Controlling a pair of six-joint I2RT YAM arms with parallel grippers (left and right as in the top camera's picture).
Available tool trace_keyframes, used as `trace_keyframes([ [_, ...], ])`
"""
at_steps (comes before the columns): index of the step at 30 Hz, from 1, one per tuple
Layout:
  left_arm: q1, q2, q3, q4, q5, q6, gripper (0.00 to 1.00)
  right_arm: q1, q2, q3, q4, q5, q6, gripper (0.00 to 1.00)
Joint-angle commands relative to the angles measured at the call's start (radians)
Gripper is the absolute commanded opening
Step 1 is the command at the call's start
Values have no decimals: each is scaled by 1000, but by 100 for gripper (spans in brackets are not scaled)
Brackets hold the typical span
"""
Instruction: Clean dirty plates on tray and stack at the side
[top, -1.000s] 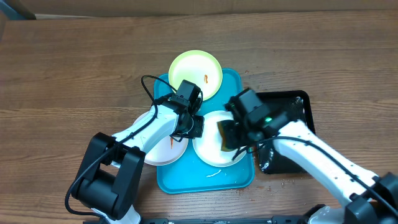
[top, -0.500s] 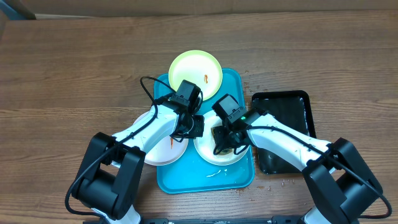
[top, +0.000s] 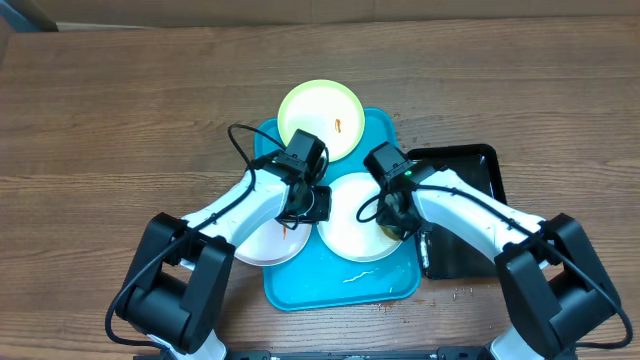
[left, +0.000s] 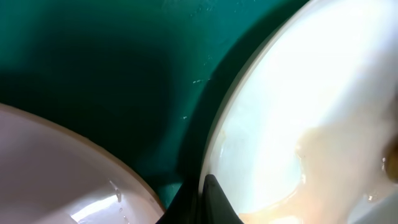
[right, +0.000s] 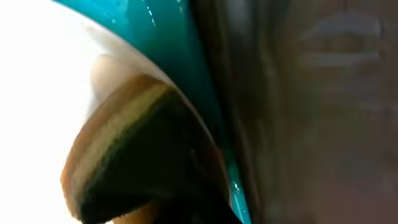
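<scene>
The turquoise tray holds three plates. A yellow-green-rimmed plate with an orange smear overhangs the far edge. A white plate with an orange smear overhangs the left side. A second white plate lies in the middle. My left gripper is shut on that middle plate's left rim, its dark fingertips pinched at the edge. My right gripper is shut on a brown-and-dark sponge, which presses on the same plate's right edge, next to the tray wall.
A smaller black tray sits right of the turquoise one, touching it. A pale streak lies on the tray floor near the front. Bare wooden table surrounds everything.
The right gripper swept the sponge across the middle plate from its centre to its right edge. Tray and plates shifted slightly to the right. The left gripper kept its hold.
</scene>
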Motion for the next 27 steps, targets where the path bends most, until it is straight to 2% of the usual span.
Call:
trace_keyframes([
  [1, 13, 21, 5, -11, -60, -4, 4, -58, 32, -9, -51, 152, 27, 4],
  [13, 32, 21, 5, -22, -56, -3, 4, -84, -163, 73, -122, 155, -30, 4],
  [18, 32, 19, 6, -21, -32, -2, 4, -181, -206, 72, -131, 137, -78, 4],
  [23, 32, 15, 36, -26, 14, 46, 4, -287, -204, 57, -94, 16, -219, 4],
  [27, 27, 15, 79, -45, 48, 62, 4, -371, -204, 22, -89, -14, -225, 4],
])
